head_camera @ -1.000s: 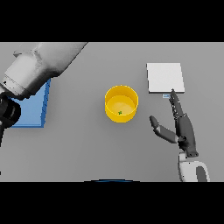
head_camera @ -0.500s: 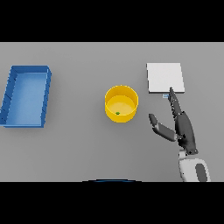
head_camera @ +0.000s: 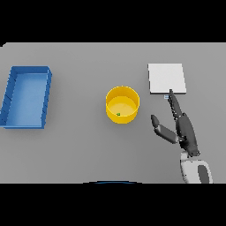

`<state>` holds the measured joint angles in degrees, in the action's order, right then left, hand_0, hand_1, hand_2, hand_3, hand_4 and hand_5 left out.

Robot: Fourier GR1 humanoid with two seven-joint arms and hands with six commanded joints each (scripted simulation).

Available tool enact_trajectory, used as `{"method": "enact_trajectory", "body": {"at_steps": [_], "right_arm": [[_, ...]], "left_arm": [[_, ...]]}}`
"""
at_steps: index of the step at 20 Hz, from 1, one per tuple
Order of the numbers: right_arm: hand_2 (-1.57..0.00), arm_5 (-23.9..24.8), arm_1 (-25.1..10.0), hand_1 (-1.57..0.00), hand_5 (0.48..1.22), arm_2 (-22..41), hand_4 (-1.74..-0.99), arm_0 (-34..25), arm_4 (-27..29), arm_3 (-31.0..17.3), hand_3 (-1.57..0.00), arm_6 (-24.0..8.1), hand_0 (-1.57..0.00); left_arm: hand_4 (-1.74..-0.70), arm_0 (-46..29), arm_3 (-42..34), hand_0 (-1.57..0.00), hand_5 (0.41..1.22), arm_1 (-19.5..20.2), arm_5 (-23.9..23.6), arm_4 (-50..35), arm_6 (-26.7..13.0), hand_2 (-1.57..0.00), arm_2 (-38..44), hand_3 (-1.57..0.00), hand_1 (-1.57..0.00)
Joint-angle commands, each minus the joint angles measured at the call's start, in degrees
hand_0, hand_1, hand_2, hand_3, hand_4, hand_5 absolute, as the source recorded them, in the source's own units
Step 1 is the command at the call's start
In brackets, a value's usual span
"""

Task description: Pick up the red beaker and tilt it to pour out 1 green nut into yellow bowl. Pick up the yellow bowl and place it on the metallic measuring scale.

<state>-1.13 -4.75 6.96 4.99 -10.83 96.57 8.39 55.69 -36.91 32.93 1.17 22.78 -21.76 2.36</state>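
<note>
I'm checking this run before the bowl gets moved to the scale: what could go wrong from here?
1. The right robot hand is open beside the yellow bowl, not around it; a sideways approach could push the bowl instead of gripping it.
2. The green nut lies loose inside, so a tilted lift might spill it.
3. The fingertips reach the near edge of the metallic scale; they might bump it.

a blue rectangular tray lies at the left side of the grey table, its long sides running away from the viewer. its raised walls enclose a flat blue floor.
</note>
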Motion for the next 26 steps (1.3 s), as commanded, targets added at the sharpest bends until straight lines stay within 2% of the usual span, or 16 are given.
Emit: {"method": "enact_trajectory", "body": {"at_steps": [1,3,5,7,11,12,13,14,15,16,18,21,23,25,26], "right_arm": [[0.0,-0.3,-0.1,0.0,0.669,-0.1,-1.131,0.3,0.4,-0.1,0.0,0.7,0.0],[0.0,0.3,-0.2,0.0,0.676,0.2,-1.151,0.4,-0.7,-0.1,0.0,2.0,0.0],[0.0,0.4,-0.5,0.0,0.676,0.0,-1.166,0.4,-0.8,0.2,0.0,1.6,0.0],[0.0,0.2,-0.6,0.0,0.676,-0.1,-1.174,0.1,-0.4,0.5,0.0,0.9,0.0],[0.0,-0.2,-0.6,0.0,0.671,-0.1,-1.157,0.6,-0.1,-0.1,0.0,1.1,0.0],[0.0,-0.3,-0.6,0.0,0.669,-0.3,-1.155,0.5,0.2,0.2,0.0,0.9,0.0],[0.0,-0.1,-0.3,0.0,0.67,0.0,-1.155,0.6,0.0,0.3,0.0,0.8,0.0],[0.0,-0.6,-0.7,0.0,0.67,-0.4,-1.153,0.9,0.7,0.8,0.0,0.8,0.0],[0.0,-0.2,-0.6,0.0,0.67,-0.2,-1.151,1.0,0.2,1.3,0.0,0.8,0.0],[0.0,0.0,-0.3,0.0,0.67,0.3,-1.149,0.7,-0.4,1.0,0.0,0.1,0.0],[0.0,0.0,-0.2,0.0,0.67,0.0,-1.153,0.6,-0.1,0.3,0.0,0.6,0.0],[0.0,-0.2,-0.8,0.0,0.67,-0.2,-1.155,0.1,-0.2,-0.1,0.0,0.9,0.0],[0.0,0.8,-0.8,0.0,0.665,-0.1,-1.157,0.1,-1.3,-0.2,0.0,1.0,0.0],[0.0,1.2,-0.9,0.0,0.665,-0.2,-1.157,0.3,-1.7,-0.2,0.0,1.4,0.0],[0.0,1.6,-0.6,0.0,0.657,0.1,-1.154,-0.1,-2.3,0.1,0.0,0.4,0.0]], "left_arm": [[-1.74,-3.5,-3.7,-1.57,1.221,-0.6,-0.9,-1.1,-0.7,-1.57,0.2,-1.57,-1.57],[-1.74,-10.7,-10.2,-1.57,1.221,-1.4,-2.5,-3.3,-2.2,-1.57,0.9,-1.57,-1.57],[-1.74,-16.8,-16.2,-1.57,1.221,-2.5,-3.7,-4.9,-3.6,-1.57,1.3,-1.57,-1.57],[-1.74,-20.0,-20.1,-1.57,1.151,-3.5,-4.7,-5.7,-4.9,-1.57,1.2,-1.57,-1.57],[-1.74,-25.6,-25.8,-1.57,0.925,-5.0,-6.0,-6.8,-8.5,-1.57,1.3,-1.57,-1.57],[-1.66,-25.6,-26.6,-1.57,0.868,-4.9,-5.4,-7.1,-10.6,-1.57,1.4,-1.57,-1.57],[-1.52,-26.0,-28.1,-1.57,0.818,-4.4,-4.1,-7.4,-11.3,-1.53,1.2,-1.53,-1.57],[-1.37,-27.0,-30.0,-1.47,0.774,-4.1,-1.1,-8.8,-9.6,-1.28,0.7,-1.32,-1.34],[-1.23,-27.9,-31.3,-1.17,0.737,-4.0,1.2,-10.6,-9.3,-1.02,0.7,-1.05,-1.07],[-1.13,-28.5,-32.9,-0.94,0.705,-3.9,3.4,-12.8,-9.5,-0.82,1.2,-0.84,-0.86],[-0.98,-29.6,-33.9,-0.6,0.664,-2.9,7.0,-14.8,-10.5,-0.52,1.2,-0.54,-0.55],[-0.84,-29.2,-33.4,-0.31,0.632,-1.7,9.2,-12.6,-11.7,-0.27,-1.1,-0.28,-0.28],[-0.81,-28.6,-31.8,-0.2,0.627,-1.7,8.7,-10.4,-12.1,-0.17,-2.4,-0.18,-0.18],[-0.79,-29.0,-32.0,-0.13,0.627,-1.8,7.4,-9.6,-10.7,-0.11,-2.7,-0.11,-0.11],[-0.78,-28.9,-32.1,-0.1,0.631,-1.9,6.8,-9.0,-9.4,-0.09,-2.9,-0.09,-0.09]]}}
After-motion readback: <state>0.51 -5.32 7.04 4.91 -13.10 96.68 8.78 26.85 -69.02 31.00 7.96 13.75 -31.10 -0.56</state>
